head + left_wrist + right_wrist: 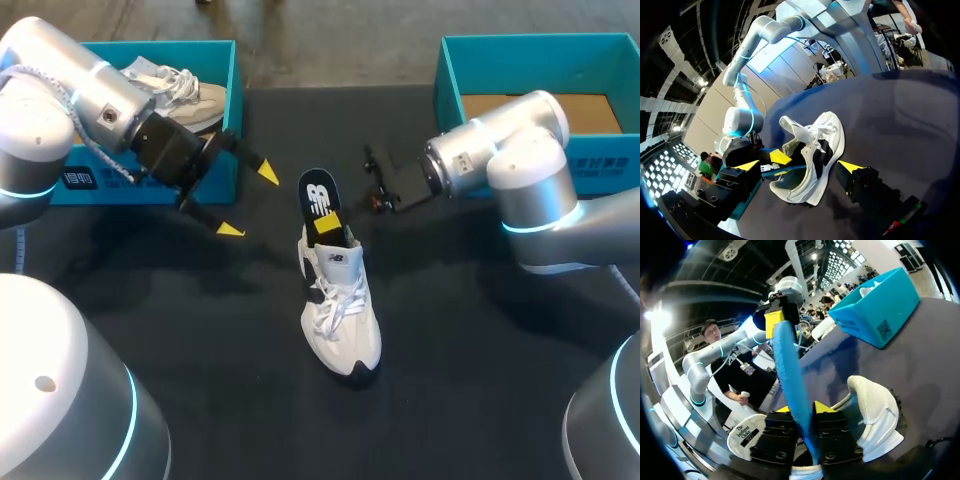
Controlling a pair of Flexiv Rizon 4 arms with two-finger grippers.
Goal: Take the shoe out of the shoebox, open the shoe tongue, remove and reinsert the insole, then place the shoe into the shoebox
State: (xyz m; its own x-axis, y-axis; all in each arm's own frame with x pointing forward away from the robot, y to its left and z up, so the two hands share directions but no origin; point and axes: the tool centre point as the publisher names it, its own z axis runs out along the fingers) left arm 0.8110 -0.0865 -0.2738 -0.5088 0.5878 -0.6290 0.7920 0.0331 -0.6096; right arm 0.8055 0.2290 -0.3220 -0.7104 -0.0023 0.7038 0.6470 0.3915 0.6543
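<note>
The right hand (pixel 330 228) is clenched on the insole (pixel 320 195). The insole stands half out of the heel of the shoe (pixel 340 310), pointing to twelve o'clock. The shoe sits mid-table (pixel 480 350), toe to six. At its ten o'clock the left hand (pixel 248 200) hangs released, fingers spread around nothing. Beyond, at eleven, a blue box (pixel 215 50) holds a second shoe (pixel 185 90). A second blue box (pixel 540 50) stands at one o'clock.

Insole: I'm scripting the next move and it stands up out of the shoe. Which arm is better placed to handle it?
Right, likely: the right end effector is shut on the insole above the shoe. The left end effector hangs open and empty, apart from both.
</note>
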